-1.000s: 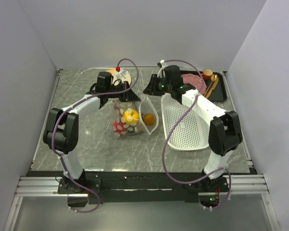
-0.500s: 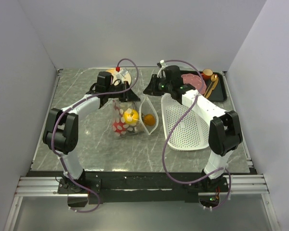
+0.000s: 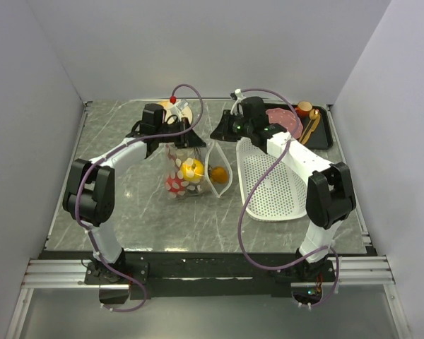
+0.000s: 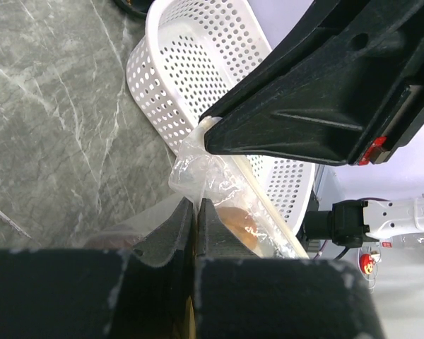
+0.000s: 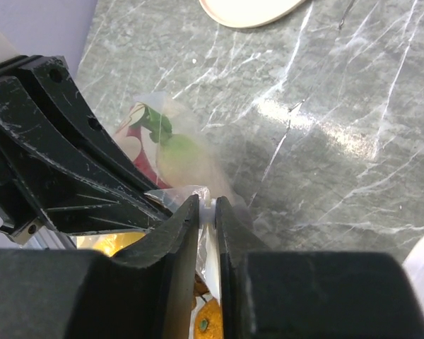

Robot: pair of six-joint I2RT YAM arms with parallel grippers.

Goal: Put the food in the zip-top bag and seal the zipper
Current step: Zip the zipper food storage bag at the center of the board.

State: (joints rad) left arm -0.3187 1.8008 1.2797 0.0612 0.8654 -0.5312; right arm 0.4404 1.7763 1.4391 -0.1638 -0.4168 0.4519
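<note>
The clear dotted zip-top bag (image 3: 187,175) hangs between my two grippers at mid-table, its bottom on the table. Inside it show a yellow round fruit (image 3: 193,169), red pieces (image 3: 174,186) and an orange-brown oval (image 3: 218,174). My left gripper (image 3: 190,143) is shut on the bag's film (image 4: 198,169) near the mouth. My right gripper (image 3: 220,134) is shut on the white zipper (image 5: 208,209) at the mouth edge. In the left wrist view the zipper (image 4: 258,194) runs past the brown oval (image 4: 239,219). The right wrist view shows a red-and-green item (image 5: 168,138) inside.
A white perforated basket (image 3: 272,185) lies right of the bag, close to my right arm. A black tray (image 3: 326,131) with a pink plate (image 3: 286,119) and utensils sits at the back right. A cream plate (image 3: 177,110) lies behind my left gripper.
</note>
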